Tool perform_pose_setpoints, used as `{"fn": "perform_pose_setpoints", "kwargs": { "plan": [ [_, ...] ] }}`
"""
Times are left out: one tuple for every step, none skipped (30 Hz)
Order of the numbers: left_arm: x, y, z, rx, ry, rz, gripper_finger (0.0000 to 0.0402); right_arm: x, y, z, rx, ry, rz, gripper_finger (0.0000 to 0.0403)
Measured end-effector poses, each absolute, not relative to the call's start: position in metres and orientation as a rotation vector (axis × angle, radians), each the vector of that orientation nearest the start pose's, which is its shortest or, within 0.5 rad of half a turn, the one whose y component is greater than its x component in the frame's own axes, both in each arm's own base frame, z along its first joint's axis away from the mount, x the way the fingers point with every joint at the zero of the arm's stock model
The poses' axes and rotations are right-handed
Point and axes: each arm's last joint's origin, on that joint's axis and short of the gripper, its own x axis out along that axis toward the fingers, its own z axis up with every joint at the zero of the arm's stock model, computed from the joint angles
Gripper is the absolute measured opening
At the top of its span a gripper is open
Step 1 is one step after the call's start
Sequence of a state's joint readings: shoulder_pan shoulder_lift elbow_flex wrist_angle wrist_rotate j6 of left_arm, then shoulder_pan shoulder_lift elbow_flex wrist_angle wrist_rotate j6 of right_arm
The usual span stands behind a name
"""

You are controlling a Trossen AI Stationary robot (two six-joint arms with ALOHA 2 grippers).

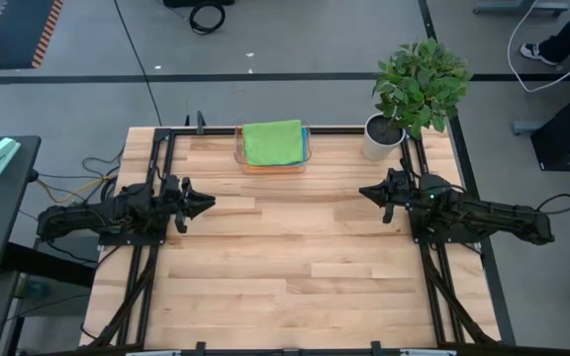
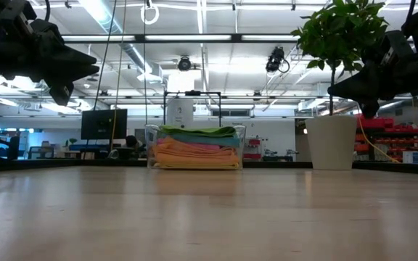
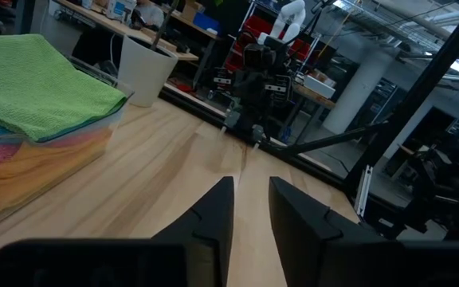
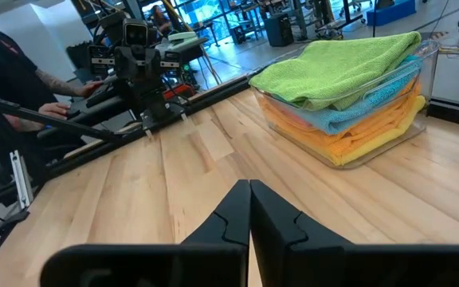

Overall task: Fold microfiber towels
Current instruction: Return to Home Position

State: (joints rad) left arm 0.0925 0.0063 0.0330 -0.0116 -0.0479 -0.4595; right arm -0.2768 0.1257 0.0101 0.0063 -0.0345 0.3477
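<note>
High view: your towels [image 1: 272, 142] sit stacked in the tray [image 1: 237, 156] at the table [image 1: 295, 267]'s far edge, green on top; left gripper [image 1: 206, 204] hovers, fingers slightly apart, right gripper [image 1: 365, 194], fingers together, both well apart from the stack

industrial lab or workshop: strip lights [image 2: 202, 38] across the low view's top, red parts bins [image 2: 390, 138] at right, monitor [image 2: 104, 123] at left, cable loop [image 1: 206, 15] on bare grey floor.

Open tabletop [image 1: 295, 267] before tray [image 1: 271, 169], plant [image 1: 422, 74]
</note>
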Motion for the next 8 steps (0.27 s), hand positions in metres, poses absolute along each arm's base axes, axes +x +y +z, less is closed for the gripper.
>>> {"fn": "perform_pose_setpoints", "kwargs": {
  "plan": [
    [0.0954,0.0102,0.1731,-0.459,-0.047,0.134,0.009,0.1008,-0.0276,0.1574,0.363,0.065,-0.258,0.0015],
    [0.0954,0.0102,0.1731,-0.459,-0.047,0.134,0.0091,0.1008,-0.0276,0.1574,0.363,0.065,-0.258,0.0015],
    [0.0954,0.0102,0.1731,-0.458,-0.047,0.134,0.0091,0.1008,-0.0276,0.1574,0.363,0.065,-0.258,0.0015],
    [0.0954,0.0102,0.1731,-0.459,-0.047,0.134,0.0091,0.1008,-0.0276,0.1574,0.363,0.065,-0.258,0.0015],
    [0.0954,0.0102,0.1731,-0.459,-0.047,0.134,0.0091,0.1008,-0.0276,0.1574,0.363,0.065,-0.258,0.0015],
    [0.0954,0.0102,0.1731,-0.459,-0.047,0.134,0.009,0.1008,-0.0276,0.1574,0.363,0.065,-0.258,0.0015],
    [0.0954,0.0102,0.1731,-0.458,-0.047,0.134,0.0088,0.1008,-0.0276,0.1574,0.363,0.065,-0.258,0.0015],
    [0.0954,0.0102,0.1731,-0.459,-0.047,0.134,0.0087,0.1008,-0.0276,0.1574,0.363,0.065,-0.258,0.0015]
  ]
}}
